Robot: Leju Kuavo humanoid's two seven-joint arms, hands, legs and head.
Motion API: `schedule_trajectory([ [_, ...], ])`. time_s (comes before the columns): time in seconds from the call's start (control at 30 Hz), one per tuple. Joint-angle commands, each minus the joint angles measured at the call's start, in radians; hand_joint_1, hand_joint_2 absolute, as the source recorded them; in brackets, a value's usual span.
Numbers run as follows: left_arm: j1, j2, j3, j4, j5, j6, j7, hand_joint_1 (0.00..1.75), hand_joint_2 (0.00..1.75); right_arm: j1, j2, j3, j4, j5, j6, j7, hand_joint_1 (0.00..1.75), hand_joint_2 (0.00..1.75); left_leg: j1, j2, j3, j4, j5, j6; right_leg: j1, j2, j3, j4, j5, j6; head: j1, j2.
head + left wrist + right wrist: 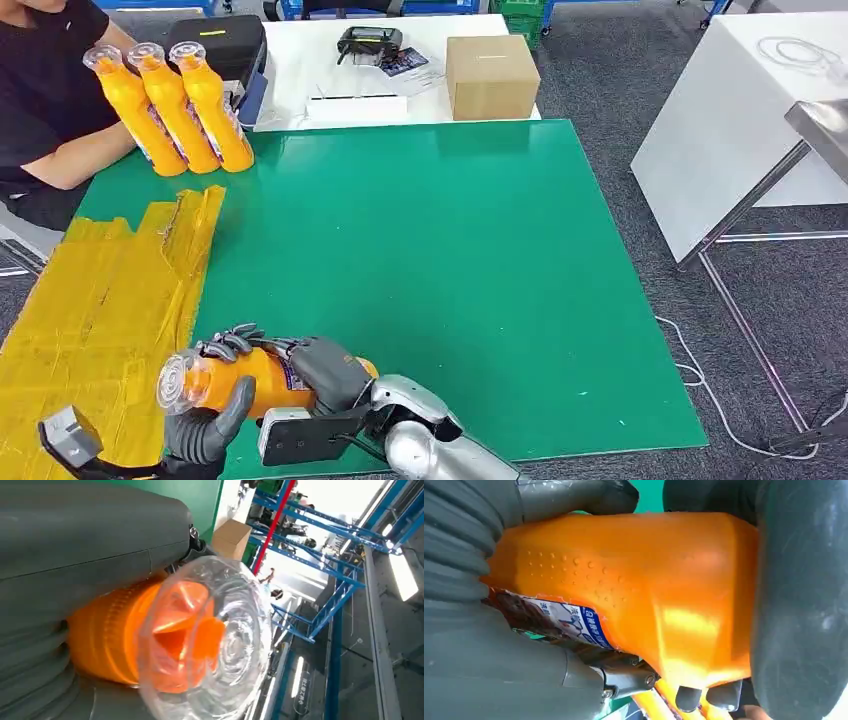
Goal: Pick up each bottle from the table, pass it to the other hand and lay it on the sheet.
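Note:
An orange bottle (235, 380) with a clear cap (180, 382) lies sideways just above the green table's (420, 250) near left corner, cap pointing toward the yellow sheet (90, 310). My right hand (328, 372) grips its body; the label shows in the right wrist view on the bottle (634, 595). My left hand (205, 425) wraps the neck end, thumb below and fingers (235, 343) over the top. Up close in the left wrist view are the clear cap (210, 640) and my left hand (75, 545). A person at the far left sits beside three more orange bottles (180, 105) standing upright.
A cardboard box (490, 75), a black case (215, 45) and a small device stand on the white table behind the green one. A white table (730, 120) with metal legs stands to the right, with cables on the floor beside it.

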Motion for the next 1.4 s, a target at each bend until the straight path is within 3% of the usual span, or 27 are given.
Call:
schedule_trajectory([
  [0.03,-0.012,-0.005,-0.031,0.024,-0.012,-0.004,0.006,1.75,1.75,-0.028,-0.009,0.053,0.033,0.002,0.005,-0.005,1.75,1.75,0.001,0.001,0.002,0.0,-0.001,0.001,0.001,-0.001,0.003,-0.001,0.0,-0.001,0.0,0.0],
  [0.5,-0.01,-0.008,-0.016,0.01,-0.018,-0.009,-0.003,1.75,1.75,-0.02,-0.015,0.031,0.042,0.015,-0.014,-0.003,1.75,1.75,0.0,0.0,0.002,0.0,0.0,0.0,0.001,-0.001,0.002,-0.001,0.0,-0.001,0.0,0.0],
  [0.53,-0.009,-0.01,-0.012,0.007,-0.019,-0.01,-0.004,1.75,1.75,-0.021,-0.017,0.025,0.038,0.029,-0.034,0.005,0.51,1.75,0.001,0.0,0.002,0.0,-0.001,0.0,0.001,-0.001,0.003,-0.001,0.0,-0.001,0.0,0.0],
  [0.57,-0.005,-0.011,-0.007,0.001,-0.019,-0.014,-0.003,1.75,1.75,-0.015,-0.019,0.006,0.024,0.028,-0.045,0.008,0.0,1.75,0.001,0.0,0.003,0.0,-0.001,0.001,0.001,-0.002,0.004,-0.002,-0.001,-0.001,0.0,0.0],
  [0.67,-0.001,-0.011,-0.002,-0.006,-0.021,-0.018,-0.002,1.75,1.75,-0.011,-0.031,-0.02,-0.014,0.024,-0.05,0.011,0.0,1.75,0.0,0.0,0.0,0.0,0.0,0.0,0.0,-0.001,0.001,-0.001,0.0,0.0,0.0,0.0],
  [0.7,-0.001,-0.012,0.0,-0.006,-0.024,-0.019,-0.003,1.75,1.75,-0.01,-0.036,-0.025,-0.026,0.029,-0.049,0.018,0.0,0.0,0.0,-0.001,0.001,0.0,0.0,0.001,0.001,-0.002,0.002,-0.001,0.0,-0.001,0.0,0.0],
  [1.4,-0.004,-0.035,0.072,-0.029,-0.075,-0.008,-0.037,1.75,1.75,0.003,-0.054,-0.052,-0.055,0.062,-0.052,0.034,0.0,0.0,0.0,0.0,0.001,0.0,0.0,0.0,0.0,-0.001,0.001,-0.001,0.0,0.0,0.0,0.0],
])
